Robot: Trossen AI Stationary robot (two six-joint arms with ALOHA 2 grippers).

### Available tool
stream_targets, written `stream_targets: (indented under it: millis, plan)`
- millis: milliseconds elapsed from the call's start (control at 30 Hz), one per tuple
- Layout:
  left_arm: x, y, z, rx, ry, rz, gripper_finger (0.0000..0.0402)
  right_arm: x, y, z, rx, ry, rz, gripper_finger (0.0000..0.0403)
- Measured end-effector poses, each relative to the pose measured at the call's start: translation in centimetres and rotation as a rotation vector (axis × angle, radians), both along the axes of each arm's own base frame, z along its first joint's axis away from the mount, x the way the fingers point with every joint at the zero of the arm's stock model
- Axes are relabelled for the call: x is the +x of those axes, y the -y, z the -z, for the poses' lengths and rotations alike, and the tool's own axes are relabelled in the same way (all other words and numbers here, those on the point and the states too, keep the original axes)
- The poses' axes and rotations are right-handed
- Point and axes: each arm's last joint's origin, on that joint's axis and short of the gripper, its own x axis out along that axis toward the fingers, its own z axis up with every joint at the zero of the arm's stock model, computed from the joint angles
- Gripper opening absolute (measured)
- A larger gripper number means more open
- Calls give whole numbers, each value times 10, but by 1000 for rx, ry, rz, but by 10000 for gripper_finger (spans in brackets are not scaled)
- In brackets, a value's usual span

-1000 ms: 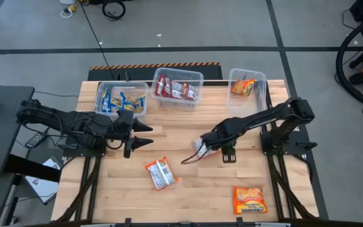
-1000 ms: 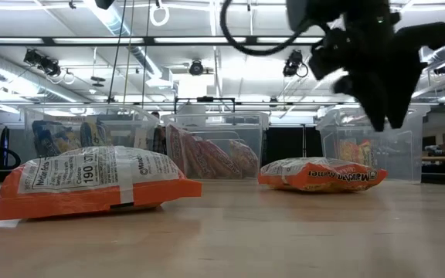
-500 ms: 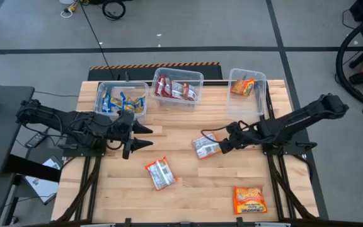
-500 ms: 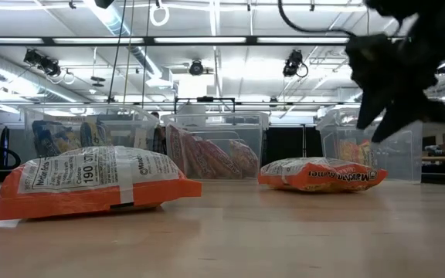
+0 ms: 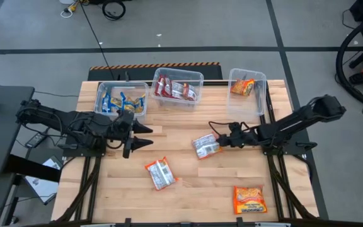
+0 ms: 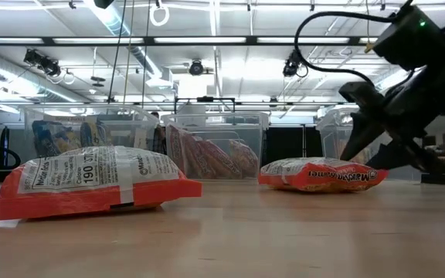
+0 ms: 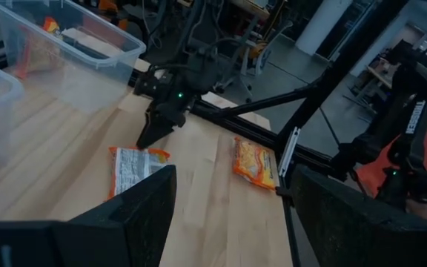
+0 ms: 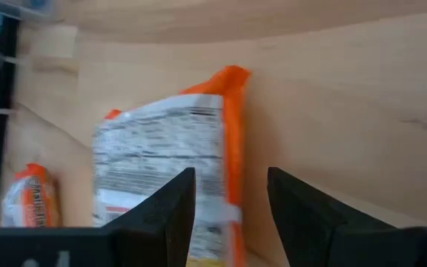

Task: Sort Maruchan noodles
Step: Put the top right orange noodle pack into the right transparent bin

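Three orange Maruchan packets lie flat on the wooden table: one mid-table [image 5: 205, 146], one nearer the front [image 5: 160, 173], one at the front right [image 5: 249, 199]. My right gripper [image 5: 221, 142] is open and low, slanting down, at the right end of the mid-table packet [image 8: 173, 163], pointing at it. In the low view my right gripper [image 6: 365, 150] slants down over that packet [image 6: 323, 174]. My left gripper [image 5: 149, 136] is open and empty at the table's left, pointing right. My right gripper stands open at the mid-table packet's right end [image 5: 215, 147]. I cannot tell whether a fingertip touches the wrapper. The packet lies flat on the table.
Three clear tubs stand along the far edge: the left [image 5: 121, 98] holds blue packets, the middle [image 5: 178, 86] red ones, the right [image 5: 247, 84] an orange one. Bare wood lies between the arms and along the front left.
My right gripper has drawn back from over the mid-table packet toward the table's right edge, tipped from pointing down to a slant, then come down close to the table. The packet now lies uncovered on the table.
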Motion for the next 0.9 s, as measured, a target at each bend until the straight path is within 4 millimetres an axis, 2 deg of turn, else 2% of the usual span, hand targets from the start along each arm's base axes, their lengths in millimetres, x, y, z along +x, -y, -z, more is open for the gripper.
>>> stream_targets:
  millis: [367, 533, 733, 900]
  plan:
    - [0, -1, -2, -3, 19, -23, 270, 21, -1, 15, 57, 66, -46, 162]
    - [0, -1, -2, -4, 19, -23, 270, 26, -1, 16, 52, 107, -52, 113]
    - [0, -1, -2, -4, 20, -23, 270, 29, -2, 15, 1, 121, -101, 14]
    - [0, -1, -2, -2, 14, -23, 270, 39, -3, -7, -83, 174, -175, 8]
